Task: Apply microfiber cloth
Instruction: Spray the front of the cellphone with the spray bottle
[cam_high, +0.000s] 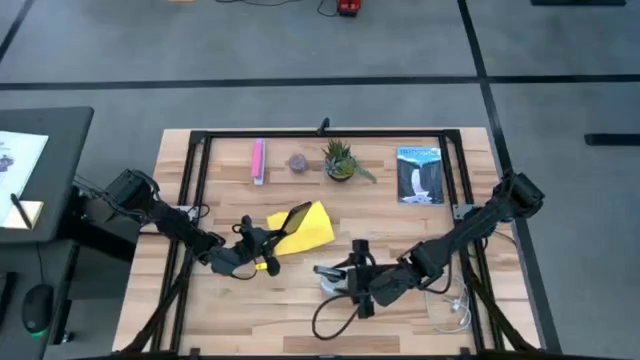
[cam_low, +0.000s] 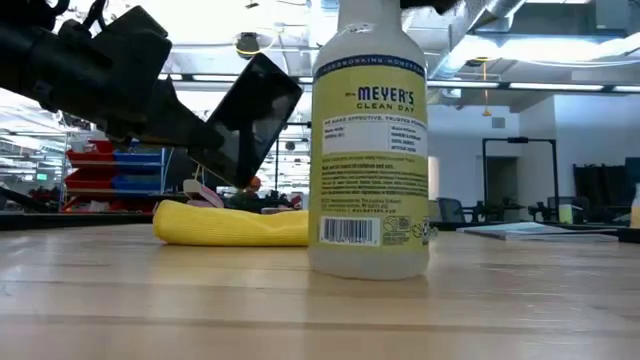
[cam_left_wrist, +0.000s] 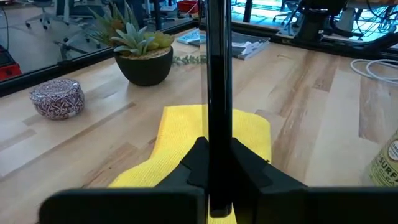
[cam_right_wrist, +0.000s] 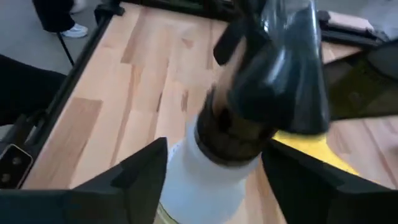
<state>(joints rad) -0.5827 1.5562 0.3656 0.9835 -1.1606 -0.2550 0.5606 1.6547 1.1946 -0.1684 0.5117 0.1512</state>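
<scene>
The left end effector (cam_high: 262, 243) is clamped on the black phone (cam_low: 250, 115), holding it edge-on and tilted above the table (cam_high: 400, 225). In the left wrist view the phone's thin edge rises straight up between the fingers (cam_left_wrist: 249, 171). The microfiber cloth (cam_high: 305, 227) lies crumpled on the table just beyond and beneath this end effector, partly under the raised phone. In the low view the phone appears to hang clear of the cloth, though contact is hard to rule out.

To do the step well, the phone's face should probably be lowered flat onto the cloth and drawn across it with light pressure, kept over the fabric's middle so the loose cloth does not bunch or slide away.

The left arm reaches in low from its side of the table, wrist angled toward the cloth. The right end effector (cam_high: 352, 283) sits well off to the side of the cloth and is open around the Meyer's spray bottle (cam_low: 371, 140), which stands upright on the table. The right arm reaches in diagonally from the right side of the table.

Farther off stand a potted succulent (cam_left_wrist: 141, 51) and a small patterned tin (cam_left_wrist: 57, 98).
</scene>
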